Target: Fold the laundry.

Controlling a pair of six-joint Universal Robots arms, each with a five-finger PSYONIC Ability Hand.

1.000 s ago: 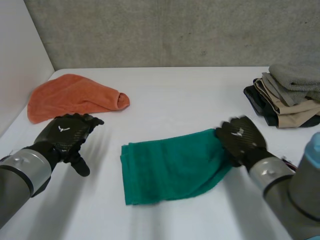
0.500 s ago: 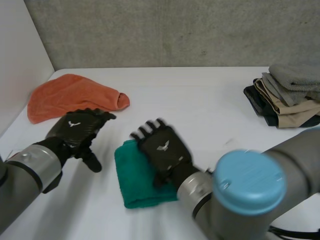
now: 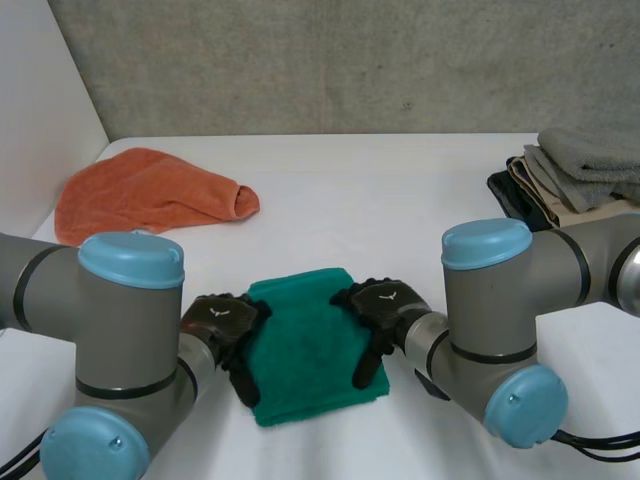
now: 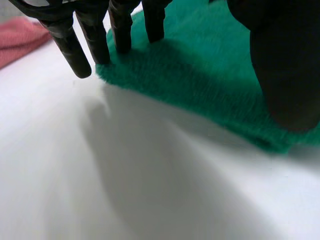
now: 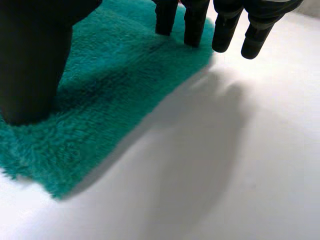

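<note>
green towel (image 3: 305,350) edges under left robot hand (image 3: 222,320), right robot hand (image 3: 385,305)

The white table (image 3: 390,190) bears a green towel (image 3: 305,350), orange towel (image 3: 140,190), folded clothes pile (image 3: 575,195).

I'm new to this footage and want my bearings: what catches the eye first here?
The folded green towel lies front and centre, with the left hand on its left edge and the right hand on its right. An orange towel lies far left, and a stack of folded laundry sits far right.
</note>
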